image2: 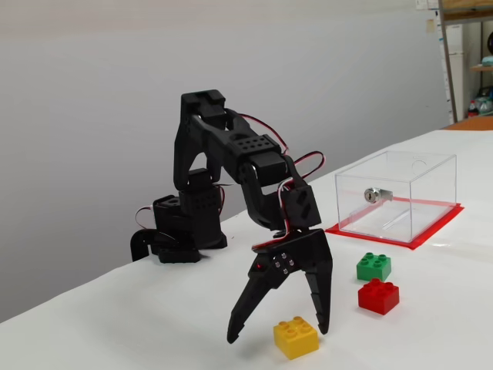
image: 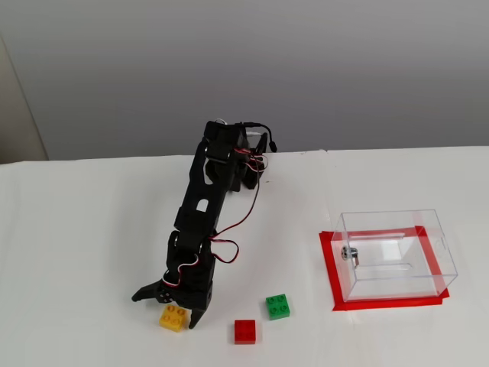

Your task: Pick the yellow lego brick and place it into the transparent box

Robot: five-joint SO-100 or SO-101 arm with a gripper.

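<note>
1. The gripper (image: 170,306) sits at the lower left of centre in a fixed view, pointing down at the table (image: 76,245); its fingers are spread wide apart and hold nothing

2. The yellow lego brick (image: 173,316) lies on the table just beside the gripper, near the bottom edge of the frame. In the other fixed view the gripper (image2: 279,334) has one fingertip well left of the yellow lego brick (image2: 296,337) and the other just at its right, behind it; I cannot tell whether that tip touches it

3. The brick looks light, rigid and smooth-sided, so it should not deform but may slip or skid. Judged best hold: two opposite flat side walls, low and below the studs, jaws square to them

4. The red brick (image: 244,331) lies right of the yellow one, the green brick (image: 277,306) further right and higher in the frame, both apart from the gripper

5. The transparent box (image: 396,254) stands at the right on a red mat (image: 331,264), well apart from the bricks, seemingly holding no brick
</note>
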